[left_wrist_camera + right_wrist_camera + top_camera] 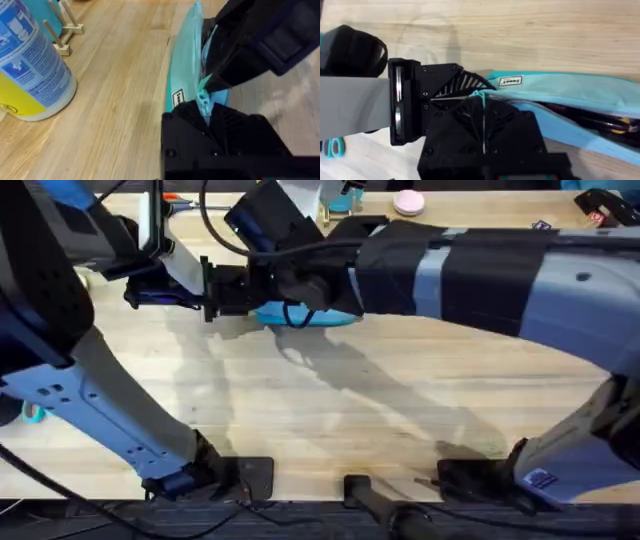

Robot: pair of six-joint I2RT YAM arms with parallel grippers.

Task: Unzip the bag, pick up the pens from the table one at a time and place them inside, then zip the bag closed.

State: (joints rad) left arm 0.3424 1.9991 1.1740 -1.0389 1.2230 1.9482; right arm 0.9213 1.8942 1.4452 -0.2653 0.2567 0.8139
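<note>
From my seat the two grippers crowd each other so closely that I cannot tell the state of the fingers on either one. In the right wrist view, the right gripper (482, 120) sits at the end of the bag (580, 92), with the left gripper (427, 100) pressed in opposite it; a thin strip of turquoise runs between the black bodies, but whether either pinches it I cannot make out. In the left wrist view, the left gripper (205, 107) has a small turquoise tab (202, 95) standing up right at its tip, against the right arm's black housing.

The bag lies on the table (400, 400) toward its far edge, left of the middle. From overhead, a sliver of the bag (300, 315) peeks out beneath the dark wrists. Its mouth looks parted along the length, and dark, slim shapes with a touch of orange lie inside (600, 117); I take them for pens but they are too shadowed to count.

A blue-and-white cylindrical container (30, 65) stands near the bag, with a small wooden rack (62, 30) beyond it. Teal scissor handles (335, 147) show at the edge. A pink round thing (408, 202) sits at the far edge of the table.
</note>
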